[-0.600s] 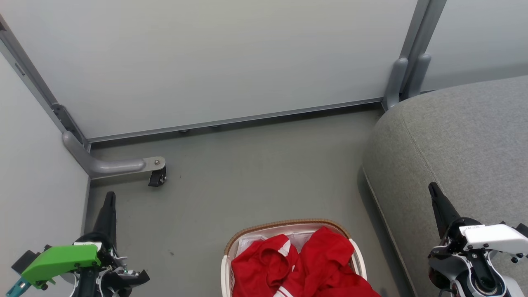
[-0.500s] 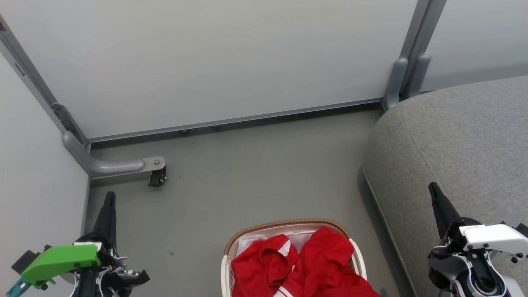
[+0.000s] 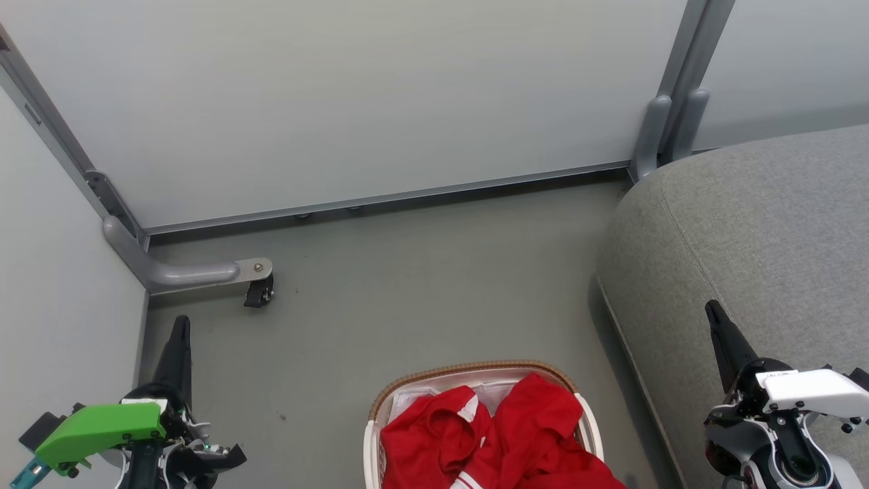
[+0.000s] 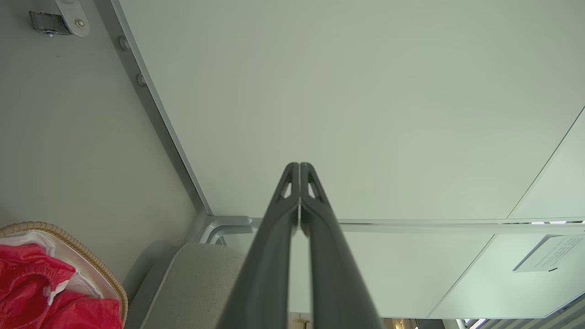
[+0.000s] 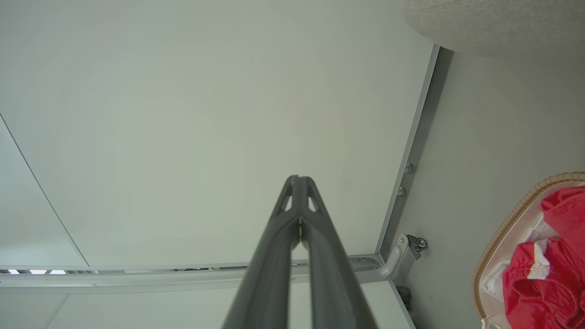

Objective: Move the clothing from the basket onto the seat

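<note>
Grey floor point(image 3: 421, 272) bearing three things
The basket point(image 3: 434, 375) stands at lower middle; the seat point(image 3: 747, 224) stands to its right, a strip of floor between them; a partition's castor foot point(image 3: 256, 291) rests at far left.

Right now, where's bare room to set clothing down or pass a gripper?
Bare: the grey seat top, between the wall panel and the right gripper; also the floor between basket and that panel. Crowded: the basket, heaped with red clothing.
</note>
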